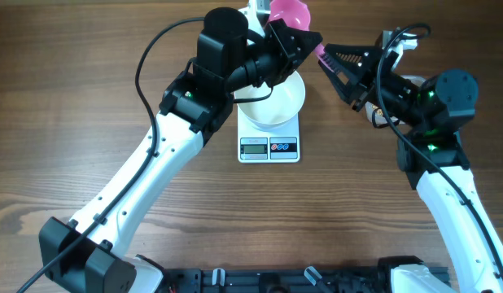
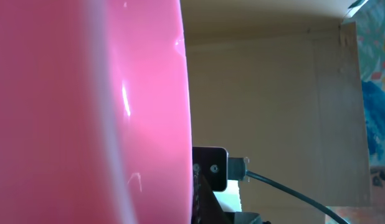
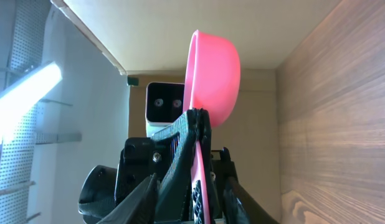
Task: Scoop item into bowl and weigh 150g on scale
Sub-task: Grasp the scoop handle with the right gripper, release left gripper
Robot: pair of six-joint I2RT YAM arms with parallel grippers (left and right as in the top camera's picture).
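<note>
L claw (image 1: 304,39) shut on pink scoop (image 1: 289,13), up beyond bowl (image 1: 280,102). Scoop handle (image 1: 320,50) runs rightward into R claw (image 1: 333,61), jaws part open astride its end, no grip evident. Bowl sits on scale (image 1: 269,148), mid bench (image 1: 89,98). Beans partly seen in tub under R arm.

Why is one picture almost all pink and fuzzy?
Left wrist view: the pink scoop sits very close to the lens, so it blurs, with white glare streaks. Right wrist view: a bright lamp strip washes out the left side. Overhead view: sharp and evenly lit.
</note>
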